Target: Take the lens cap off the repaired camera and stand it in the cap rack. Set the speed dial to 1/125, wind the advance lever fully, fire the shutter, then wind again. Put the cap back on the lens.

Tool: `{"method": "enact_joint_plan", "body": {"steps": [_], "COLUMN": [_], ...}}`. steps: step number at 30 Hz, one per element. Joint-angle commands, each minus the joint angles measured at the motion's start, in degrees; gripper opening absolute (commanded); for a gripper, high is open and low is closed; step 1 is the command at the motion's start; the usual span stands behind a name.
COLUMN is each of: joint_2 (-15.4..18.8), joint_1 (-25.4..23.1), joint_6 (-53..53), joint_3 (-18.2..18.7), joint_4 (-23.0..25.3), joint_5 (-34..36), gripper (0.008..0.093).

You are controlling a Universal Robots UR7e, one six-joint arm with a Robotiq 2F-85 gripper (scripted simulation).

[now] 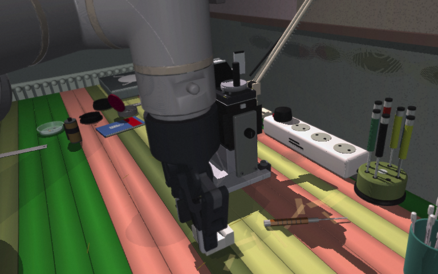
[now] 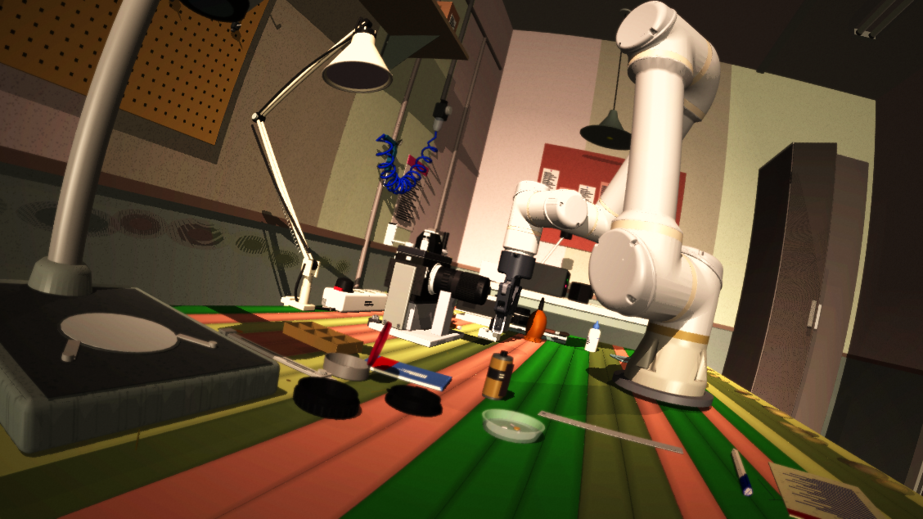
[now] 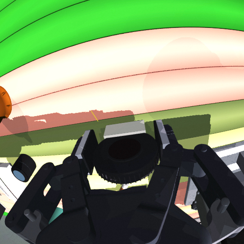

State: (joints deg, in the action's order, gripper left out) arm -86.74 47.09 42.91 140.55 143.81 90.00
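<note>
The white cap rack (image 1: 219, 239) is partly hidden behind my fingers on the striped mat in front of the camera. The round black lens cap (image 3: 126, 157) sits clamped between the two finger pads of my gripper (image 3: 124, 148), which points straight down with the cap held down in the rack (image 3: 124, 129). The camera (image 1: 239, 129) stands on its grey mount just behind my wrist, its lens (image 2: 461, 285) pointing toward my gripper (image 2: 500, 323). A dial and a black lever (image 1: 233, 80) sit on top of the camera.
A teal cup of swabs (image 1: 423, 245) stands at the right edge. A screwdriver (image 1: 303, 221) lies on the mat right of the rack, a white power strip (image 1: 318, 142) and a screwdriver stand (image 1: 382, 174) beyond it. An orange blower (image 2: 536, 326) sits near the gripper.
</note>
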Motion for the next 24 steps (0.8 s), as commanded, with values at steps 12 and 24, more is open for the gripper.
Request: {"method": "enact_joint_plan", "body": {"steps": [12, 24], "joint_2": [0.05, 0.06], "joint_1": [0.00, 0.00], "joint_6": [0.00, 0.00], "joint_3": [0.01, 0.01], "joint_4": [0.14, 0.14], "joint_5": [0.00, 0.00], "gripper": [0.0080, 0.0220]}}
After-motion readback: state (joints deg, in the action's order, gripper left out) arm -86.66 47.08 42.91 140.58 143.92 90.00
